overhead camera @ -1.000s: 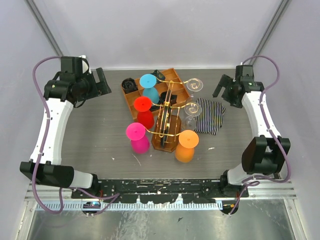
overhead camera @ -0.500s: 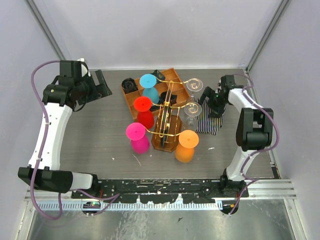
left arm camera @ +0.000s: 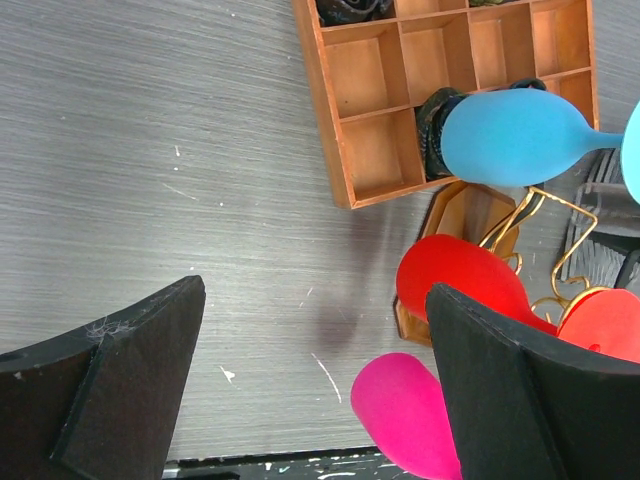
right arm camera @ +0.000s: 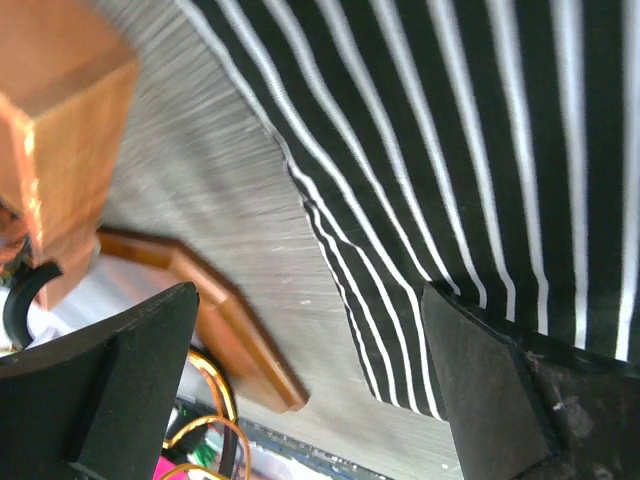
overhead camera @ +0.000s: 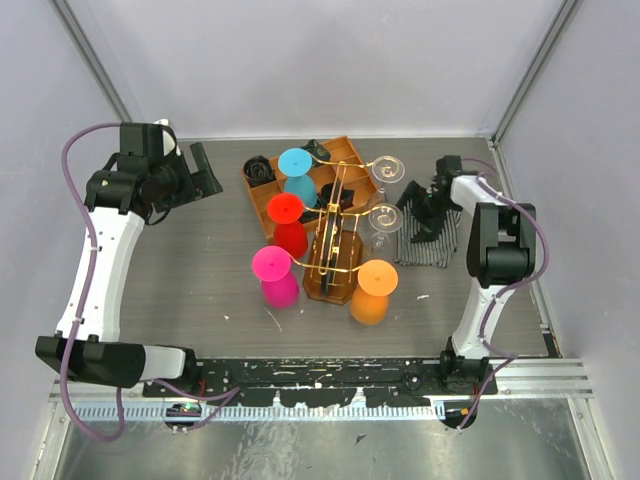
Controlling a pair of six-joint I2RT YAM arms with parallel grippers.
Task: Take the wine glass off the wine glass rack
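Clear wine glass (overhead camera: pixel 381 222) hangs beside right end effector (overhead camera: pixel 418 212) (jaws parted).

The wine glass rack (overhead camera: pixel 325 268) stands upright in the middle of the worktop (overhead camera: pixel 200 270). It has a brown wooden base, thin gold wire arms that curl into hooks, and a black arch on top. Six glasses hang on it upside down, feet up. On its left side are the blue wine glass (overhead camera: pixel 298 175), the red wine glass (overhead camera: pixel 287 222) and the pink wine glass (overhead camera: pixel 275 275). On its right side are the far clear wine glass (overhead camera: pixel 388 172), the near clear wine glass (overhead camera: pixel 383 222) and the orange wine glass (overhead camera: pixel 373 292).
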